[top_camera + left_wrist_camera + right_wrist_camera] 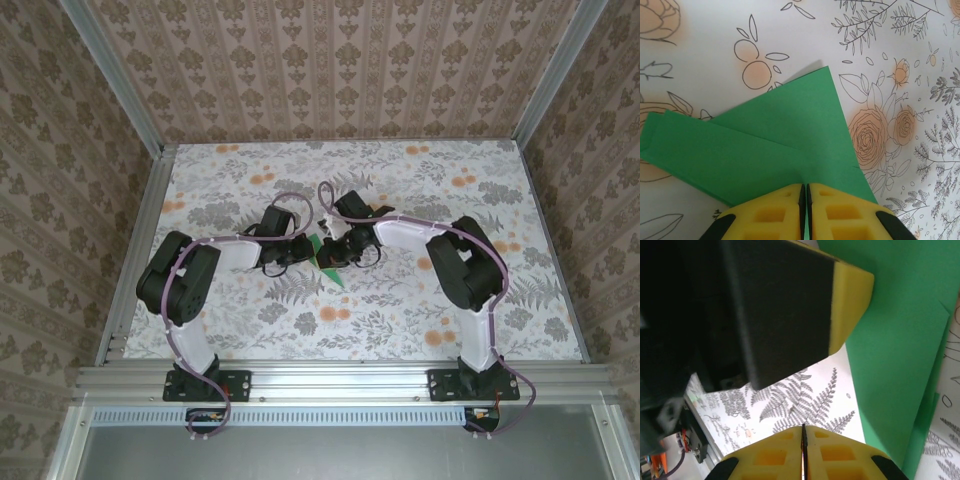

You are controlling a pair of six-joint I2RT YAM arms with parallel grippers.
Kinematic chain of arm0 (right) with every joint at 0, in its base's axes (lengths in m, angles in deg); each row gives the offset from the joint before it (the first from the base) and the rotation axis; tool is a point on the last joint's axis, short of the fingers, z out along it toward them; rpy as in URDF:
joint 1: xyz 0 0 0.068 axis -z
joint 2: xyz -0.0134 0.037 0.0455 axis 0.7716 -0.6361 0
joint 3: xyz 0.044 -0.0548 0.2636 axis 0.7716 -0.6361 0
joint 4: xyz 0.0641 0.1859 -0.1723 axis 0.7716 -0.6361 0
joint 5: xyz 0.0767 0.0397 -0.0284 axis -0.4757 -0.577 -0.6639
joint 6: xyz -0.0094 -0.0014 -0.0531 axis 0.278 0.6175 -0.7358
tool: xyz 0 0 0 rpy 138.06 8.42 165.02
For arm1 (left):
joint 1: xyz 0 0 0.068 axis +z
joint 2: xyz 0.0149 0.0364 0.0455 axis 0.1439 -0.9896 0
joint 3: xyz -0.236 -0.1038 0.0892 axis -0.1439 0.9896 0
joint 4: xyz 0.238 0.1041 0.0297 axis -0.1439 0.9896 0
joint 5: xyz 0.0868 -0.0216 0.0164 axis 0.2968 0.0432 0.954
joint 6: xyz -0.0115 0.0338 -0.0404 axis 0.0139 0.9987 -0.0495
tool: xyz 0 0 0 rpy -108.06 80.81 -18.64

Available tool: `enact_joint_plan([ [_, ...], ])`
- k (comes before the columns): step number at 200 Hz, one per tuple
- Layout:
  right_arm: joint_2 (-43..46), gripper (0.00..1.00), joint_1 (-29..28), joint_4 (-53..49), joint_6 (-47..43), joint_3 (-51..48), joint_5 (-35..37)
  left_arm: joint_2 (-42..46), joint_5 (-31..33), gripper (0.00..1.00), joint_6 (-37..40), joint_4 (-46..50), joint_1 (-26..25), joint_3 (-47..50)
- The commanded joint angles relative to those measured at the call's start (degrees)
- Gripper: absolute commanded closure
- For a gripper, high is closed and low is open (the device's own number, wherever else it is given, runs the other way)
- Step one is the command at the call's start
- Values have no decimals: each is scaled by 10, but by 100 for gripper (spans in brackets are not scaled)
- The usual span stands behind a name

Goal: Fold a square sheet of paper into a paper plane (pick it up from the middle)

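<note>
Mid-fold stage. Bright green, partly folded paper sheet (765, 145) lies mid-surface (400, 320). Left claw (805, 192) is clenched at its 9 o'clock, right claw (803, 440) clenched empty at 3 o'clock. Next, probably: press the crease flat.

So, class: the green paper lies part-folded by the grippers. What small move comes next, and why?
Probably slide the right gripper along the green paper to flatten the crease: the shut left one's tips sit on loosely overlapping layers. The right gripper, also shut, is beside it.

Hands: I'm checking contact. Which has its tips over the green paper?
The left hand, shut, tips over the paper; the right hand, also shut, is over bare fern-print tabletop beside it.
</note>
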Motion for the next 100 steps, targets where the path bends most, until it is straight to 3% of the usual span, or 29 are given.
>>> enact_joint_plan([
  [1,-30,90,-5,-64,-20,26,19,-24,16,87,-6,27,-4,-9],
  [45,-44,91,-5,-82,-48,17,37,-33,32,87,-9,58,-4,-17],
  [100,-23,91,18,-73,-80,-43,-10,-51,43,87,-27,104,2,-25],
])
